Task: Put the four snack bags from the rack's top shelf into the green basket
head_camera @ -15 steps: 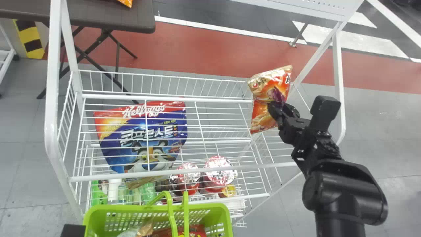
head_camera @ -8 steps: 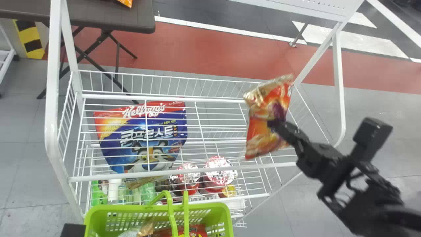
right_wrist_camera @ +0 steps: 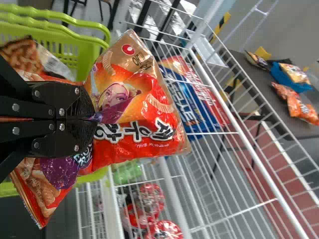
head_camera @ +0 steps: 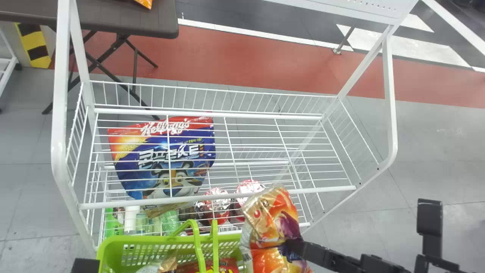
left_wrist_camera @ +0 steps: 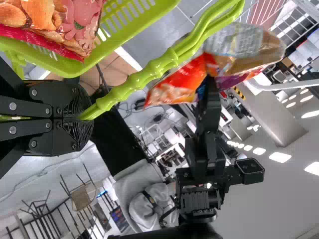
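Note:
In the head view my right gripper (head_camera: 297,248) is at the bottom, shut on the orange snack bag (head_camera: 274,227), which overlaps the right end of the green basket (head_camera: 130,244). The right wrist view shows the right gripper (right_wrist_camera: 92,118) pinching the bag (right_wrist_camera: 134,114) at its middle, with the basket (right_wrist_camera: 92,57) behind. A black part of my left gripper (head_camera: 85,265) shows at the bottom left. In the left wrist view the left gripper (left_wrist_camera: 82,118) is shut on the basket handles (left_wrist_camera: 149,67). A red snack bag (head_camera: 189,267) lies inside the basket.
The white wire rack (head_camera: 219,197) stands just beyond the basket. A large blue cereal bag (head_camera: 166,159) shows beneath its upper wires, with red-topped cups (head_camera: 216,204) lower down. A dark table (head_camera: 113,19) is at the back left.
My right gripper has carried the orange bag from the rack's right side toward the robot and left, to the basket's right end. The basket has stayed in place.

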### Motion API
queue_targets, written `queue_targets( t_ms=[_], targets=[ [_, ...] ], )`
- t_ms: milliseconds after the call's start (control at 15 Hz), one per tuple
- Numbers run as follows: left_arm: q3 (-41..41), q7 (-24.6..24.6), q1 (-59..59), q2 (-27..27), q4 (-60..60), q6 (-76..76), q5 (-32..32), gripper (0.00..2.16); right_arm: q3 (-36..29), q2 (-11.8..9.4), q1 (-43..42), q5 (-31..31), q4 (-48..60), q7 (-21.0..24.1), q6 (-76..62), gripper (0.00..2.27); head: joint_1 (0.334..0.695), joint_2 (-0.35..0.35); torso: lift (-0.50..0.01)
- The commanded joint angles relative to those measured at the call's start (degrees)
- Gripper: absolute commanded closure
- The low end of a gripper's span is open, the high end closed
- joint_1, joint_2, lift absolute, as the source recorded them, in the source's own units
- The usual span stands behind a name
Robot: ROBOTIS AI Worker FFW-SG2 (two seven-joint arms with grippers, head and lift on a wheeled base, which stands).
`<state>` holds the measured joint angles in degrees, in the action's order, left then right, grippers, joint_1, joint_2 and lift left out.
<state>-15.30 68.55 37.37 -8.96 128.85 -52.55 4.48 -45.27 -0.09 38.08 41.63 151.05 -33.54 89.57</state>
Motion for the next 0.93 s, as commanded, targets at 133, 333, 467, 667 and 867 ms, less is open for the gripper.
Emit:
queue_targets(
  t_ms=[133,333,467,667,867],
  targets=[
    [-0.2,0.0,0.8,-0.2,0.8,0.4,0.0,1.9,10.7,0.1,1.5,-6.6,-3.6,0.6,0.5,2.22,0.695,-0.35,0.0],
    [-0.2,-0.3,1.0,-0.3,1.1,0.4,0.0,1.9,18.4,0.1,1.9,-10.0,-7.6,1.0,0.5,2.22,0.695,-0.35,0.0],
    [-0.2,-0.3,1.2,-0.4,1.2,0.4,0.0,1.9,20.8,0.1,2.3,-10.9,-7.8,2.2,0.5,2.21,0.695,-0.35,0.0],
    [-0.2,-0.3,1.5,-0.5,1.7,0.4,0.0,1.9,22.9,-0.5,2.3,-12.5,-8.0,4.0,0.5,1.48,0.695,-0.35,0.0],
    [-0.1,-0.7,1.5,-0.6,1.8,1.1,-0.1,1.9,21.6,-1.2,1.6,-14.6,-7.1,4.2,0.5,0.0,0.695,-0.35,0.0]
  ],
)
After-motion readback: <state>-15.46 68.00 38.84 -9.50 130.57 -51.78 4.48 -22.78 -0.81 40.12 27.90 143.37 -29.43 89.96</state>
